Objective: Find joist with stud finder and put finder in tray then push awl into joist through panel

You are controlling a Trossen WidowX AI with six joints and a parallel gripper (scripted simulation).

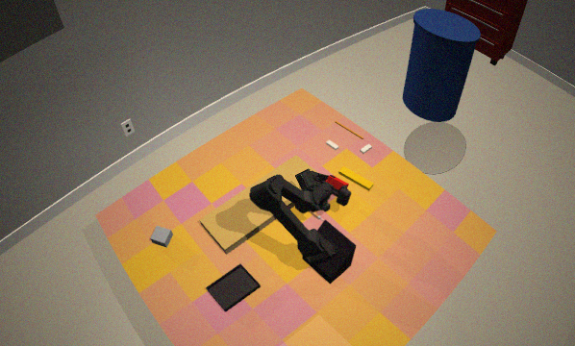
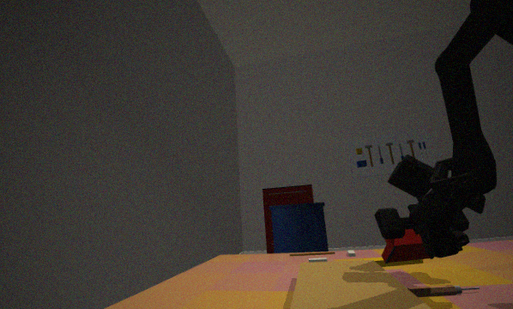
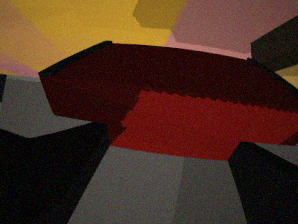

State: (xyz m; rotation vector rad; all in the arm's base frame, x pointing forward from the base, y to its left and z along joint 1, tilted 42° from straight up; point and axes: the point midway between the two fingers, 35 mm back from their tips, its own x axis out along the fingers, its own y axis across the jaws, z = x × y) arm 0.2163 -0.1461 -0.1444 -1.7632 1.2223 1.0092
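Observation:
My gripper [image 1: 339,190] [image 2: 407,240] [image 3: 170,131] is shut on the red stud finder [image 1: 337,181] [image 2: 404,250] [image 3: 189,119]. It holds the stud finder low, at the far right corner of the tan floor panel [image 1: 216,229] [image 2: 325,285]. The wrist view is almost filled by the stud finder's red body between my dark fingers. The awl [image 1: 318,216] [image 2: 437,291] lies flat on the mat beside the panel, close to the arm. The dark tray [image 1: 233,286] lies on the mat in front of the panel, far from the gripper.
The arm's base [image 1: 331,250] stands right of the panel. A yellow bar [image 1: 356,178], two small white pieces [image 1: 332,144] [image 1: 365,148] and a thin stick [image 1: 349,130] lie beyond the gripper. A grey block [image 1: 162,235] lies to the left. A blue barrel [image 1: 438,64] and a red cabinet [image 1: 489,19] stand at the back.

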